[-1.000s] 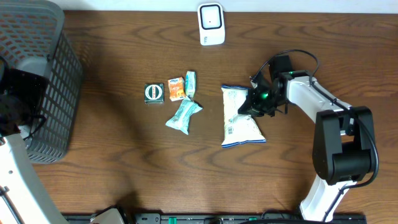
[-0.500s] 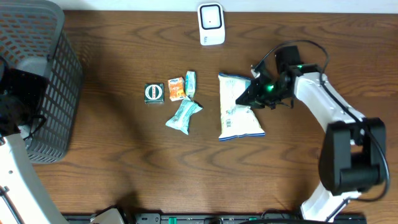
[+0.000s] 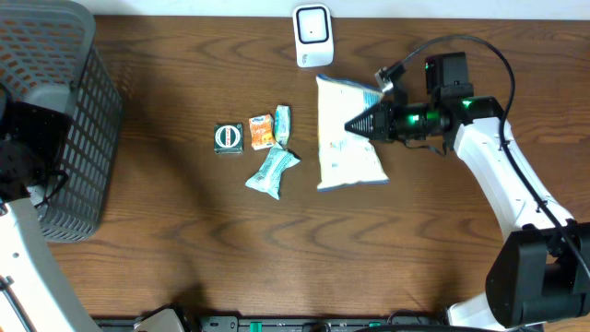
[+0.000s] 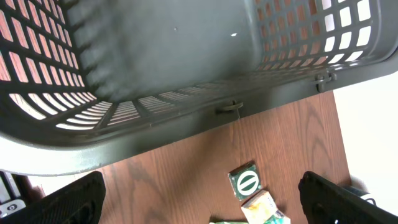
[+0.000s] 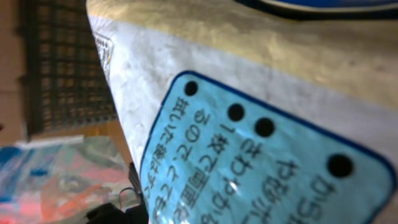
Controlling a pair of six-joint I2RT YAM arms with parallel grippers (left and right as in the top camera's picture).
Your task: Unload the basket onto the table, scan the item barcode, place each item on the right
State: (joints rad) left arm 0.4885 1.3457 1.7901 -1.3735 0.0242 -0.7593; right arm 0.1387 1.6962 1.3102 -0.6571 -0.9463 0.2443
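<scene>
Bag (image 3: 343,155): pinched at right edge by my right gripper (image 3: 354,126); long axis near-far; scanner (image 3: 312,35) just beyond its far end. Left gripper (image 4: 202,193) spread.

Dark grey lattice basket (image 3: 92,138) sits at the far left of the brown wood-grain surface (image 3: 184,249). Well apart from it, near mid-surface, is a cluster of small goods: a dark square packet (image 3: 228,137) with a green-and-white round emblem, an orange packet (image 3: 262,131) just beside it, and a pale green sachet (image 3: 282,124) touching the orange one's other side. A crumpled blue-white wrapper (image 3: 272,171) lies diagonally, close below the sachet.
</scene>
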